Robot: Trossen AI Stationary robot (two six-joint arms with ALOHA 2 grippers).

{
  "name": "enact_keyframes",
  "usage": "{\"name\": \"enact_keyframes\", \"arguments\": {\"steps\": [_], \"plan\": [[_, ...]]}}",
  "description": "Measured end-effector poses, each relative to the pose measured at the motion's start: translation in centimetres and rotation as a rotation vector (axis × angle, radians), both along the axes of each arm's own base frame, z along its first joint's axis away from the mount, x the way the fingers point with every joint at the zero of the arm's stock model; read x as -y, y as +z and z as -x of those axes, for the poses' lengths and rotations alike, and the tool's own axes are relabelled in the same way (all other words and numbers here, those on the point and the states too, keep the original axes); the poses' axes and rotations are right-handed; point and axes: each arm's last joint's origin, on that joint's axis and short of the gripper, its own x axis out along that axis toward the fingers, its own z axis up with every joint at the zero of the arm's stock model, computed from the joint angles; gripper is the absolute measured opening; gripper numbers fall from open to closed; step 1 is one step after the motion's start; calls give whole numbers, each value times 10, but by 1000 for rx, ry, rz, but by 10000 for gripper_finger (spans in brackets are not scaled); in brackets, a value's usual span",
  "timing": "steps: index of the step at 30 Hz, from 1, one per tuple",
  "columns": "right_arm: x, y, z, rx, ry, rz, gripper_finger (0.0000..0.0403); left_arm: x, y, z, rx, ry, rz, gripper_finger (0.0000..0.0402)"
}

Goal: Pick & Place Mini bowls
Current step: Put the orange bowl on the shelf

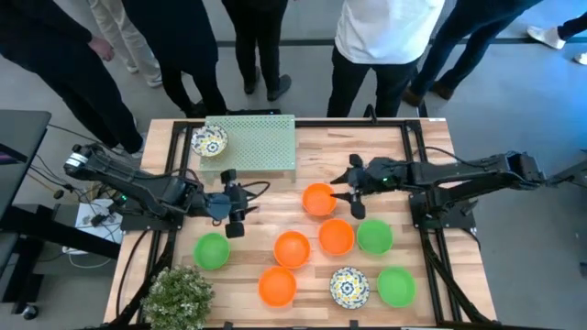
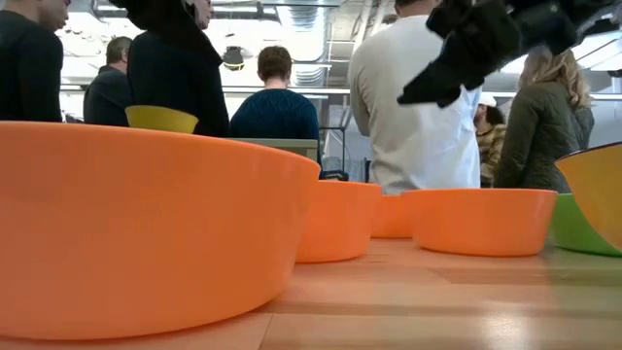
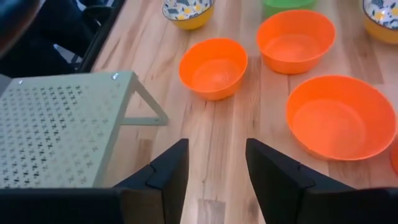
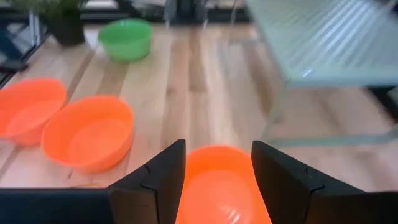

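Mini bowls spread over a pale wood-plank table point(image 1: 275, 179), with people point(image 1: 385, 37) standing along its far edge.

Green perforated rack point(image 1: 252, 142) at the far side, carrying one floral bowl point(image 1: 209, 141). Right gripper point(image 1: 353, 198) parted, high above an orange bowl point(image 1: 318, 199) just beside the rack. Left gripper point(image 1: 235, 202) spread and empty, over bare wood near a green bowl point(image 1: 212, 250). Potted plant point(image 1: 176, 295) at the near-left corner. Seen only from table height: backs of onlookers point(image 2: 413, 107) behind looming orange bowls point(image 2: 146, 233).
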Motion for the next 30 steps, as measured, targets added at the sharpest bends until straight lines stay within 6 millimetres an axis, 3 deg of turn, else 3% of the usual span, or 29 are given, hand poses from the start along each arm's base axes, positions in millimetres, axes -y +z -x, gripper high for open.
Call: {"name": "enact_keyframes", "arguments": {"steps": [13,30], "plan": [[-21,-56,-36,-222,60,-90,179,-1,-1,-1,13,7,1,159],[-27,-76,-88,-466,36,-67,179,-1,0,-2,28,5,5,159]]}}
